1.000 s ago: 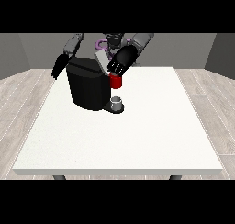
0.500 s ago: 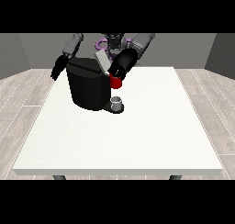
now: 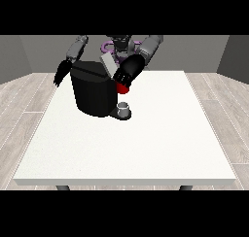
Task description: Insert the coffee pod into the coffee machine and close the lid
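Hand at the view's right, grip unclear, over one coffee machine; one lid.

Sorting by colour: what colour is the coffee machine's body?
Black, front view: coffee machine.

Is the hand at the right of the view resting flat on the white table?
No: the hand at the view's right is raised at the top of the coffee machine, above the red thing at the machine.
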Controlling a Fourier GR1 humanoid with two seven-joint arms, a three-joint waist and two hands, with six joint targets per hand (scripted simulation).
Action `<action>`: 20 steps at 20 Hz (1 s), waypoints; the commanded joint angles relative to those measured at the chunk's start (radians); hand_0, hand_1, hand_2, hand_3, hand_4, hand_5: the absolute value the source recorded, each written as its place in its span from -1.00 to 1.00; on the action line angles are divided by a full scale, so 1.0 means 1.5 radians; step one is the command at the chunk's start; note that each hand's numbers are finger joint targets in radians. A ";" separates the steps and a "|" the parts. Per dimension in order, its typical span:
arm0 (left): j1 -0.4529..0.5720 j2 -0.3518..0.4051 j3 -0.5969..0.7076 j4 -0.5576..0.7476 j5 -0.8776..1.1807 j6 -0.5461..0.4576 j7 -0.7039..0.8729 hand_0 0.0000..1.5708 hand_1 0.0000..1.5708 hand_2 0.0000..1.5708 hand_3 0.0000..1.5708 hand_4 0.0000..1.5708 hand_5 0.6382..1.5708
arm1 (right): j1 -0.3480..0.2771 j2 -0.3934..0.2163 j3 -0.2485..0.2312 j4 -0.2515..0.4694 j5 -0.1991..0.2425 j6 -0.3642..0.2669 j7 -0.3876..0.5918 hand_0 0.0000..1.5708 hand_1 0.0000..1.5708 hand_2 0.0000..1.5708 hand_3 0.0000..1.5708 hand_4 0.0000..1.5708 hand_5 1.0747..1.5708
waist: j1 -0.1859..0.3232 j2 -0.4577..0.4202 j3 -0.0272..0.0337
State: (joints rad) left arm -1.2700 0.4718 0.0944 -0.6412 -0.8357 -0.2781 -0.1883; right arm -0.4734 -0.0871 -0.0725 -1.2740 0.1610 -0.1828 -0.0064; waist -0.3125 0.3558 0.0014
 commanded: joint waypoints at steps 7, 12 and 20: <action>-0.013 0.056 0.027 0.030 0.001 0.014 -0.061 0.62 0.62 0.57 0.23 -1.00 1.00 | 0.004 0.014 0.039 -0.044 0.029 -0.009 0.039 -1.00 -1.00 -1.00 -1.00 -0.87 1.00 | -0.026 0.021 -0.0011; -0.019 0.050 -0.002 0.008 -0.036 0.045 -0.061 0.33 0.33 0.34 -0.05 -1.00 1.00 | 0.000 0.013 0.031 -0.026 0.032 -0.019 0.008 -1.00 -1.00 -1.00 -1.00 -0.72 1.00 | -0.024 0.030 -0.0008; -0.049 0.074 -0.007 0.009 -0.059 0.041 -0.062 -1.00 -1.00 -0.19 -0.35 -1.00 1.00 | -0.032 0.022 0.019 -0.005 0.034 -0.041 -0.003 -1.00 -1.00 -1.00 -1.00 -0.89 1.00 | -0.012 0.060 -0.0006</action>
State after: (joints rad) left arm -1.3034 0.5499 0.0743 -0.6476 -0.9059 -0.2302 -0.2967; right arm -0.5057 -0.0833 -0.0559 -1.2887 0.1886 -0.2016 0.0033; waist -0.3307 0.4113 0.0020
